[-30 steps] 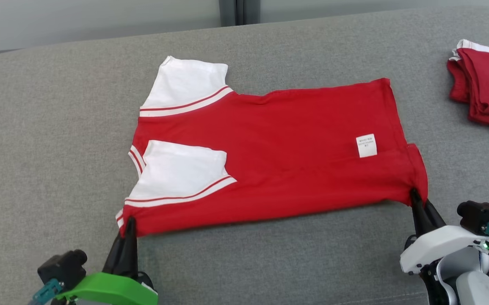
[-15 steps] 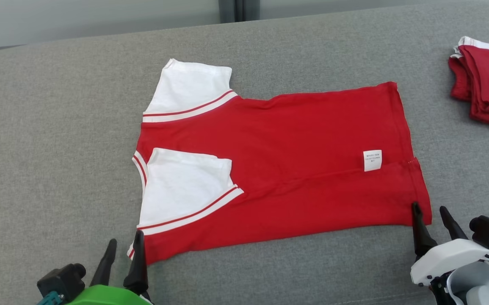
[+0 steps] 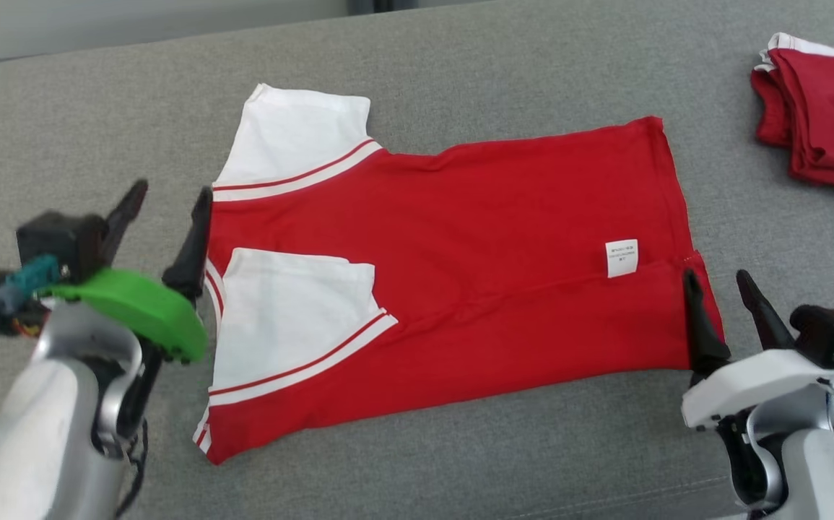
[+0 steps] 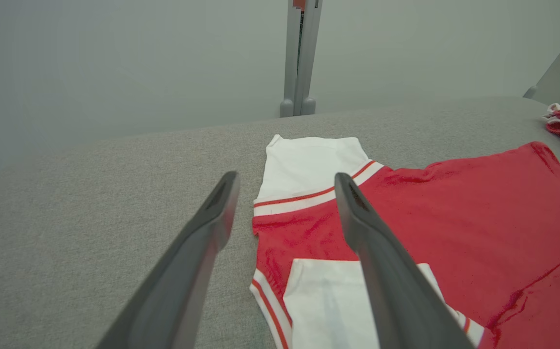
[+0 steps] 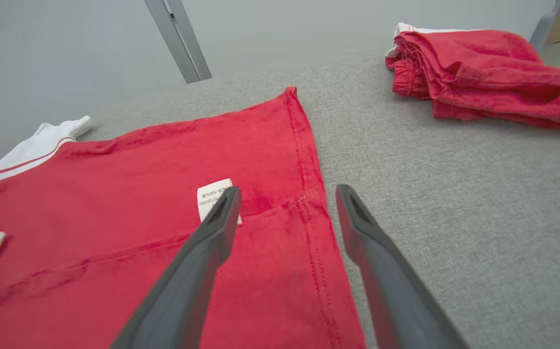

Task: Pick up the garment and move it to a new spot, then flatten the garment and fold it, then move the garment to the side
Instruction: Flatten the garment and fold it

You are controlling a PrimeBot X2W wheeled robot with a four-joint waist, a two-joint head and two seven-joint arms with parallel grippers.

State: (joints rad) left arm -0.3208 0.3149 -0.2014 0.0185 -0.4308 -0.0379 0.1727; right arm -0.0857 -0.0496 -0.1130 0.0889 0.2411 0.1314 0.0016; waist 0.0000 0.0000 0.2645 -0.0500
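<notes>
Hard to make out:
- The left arm is motion-blurred in the head view.
- The print on the white label (image 3: pixel 621 258) is too small to read.
- The frame edge cuts off the folded red pile (image 3: pixel 821 108) at far right.
- The inner finger of the left tool (image 3: pixel 171 191) covers part of the neckline, and the inner finger of the right tool (image 3: pixel 716 276) covers part of the hem corner. I can't tell whether either finger touches cloth.

The garment (image 3: pixel 496 238) lies flat in the middle of the grey upholstered surface (image 3: pixel 460 462), well apart from the pile. Its long axis runs left-right, with the collar and white sleeves toward the robot's left and the hem toward its right. It is skewed slightly, hem end farther away. The near sleeve is folded over the red body.

Both tools are spread wide and hold nothing. Each straddles a garment edge, with one finger over cloth and one over bare grey, as both wrist views show (image 4: pixel 285 178) (image 5: pixel 288 190).
</notes>
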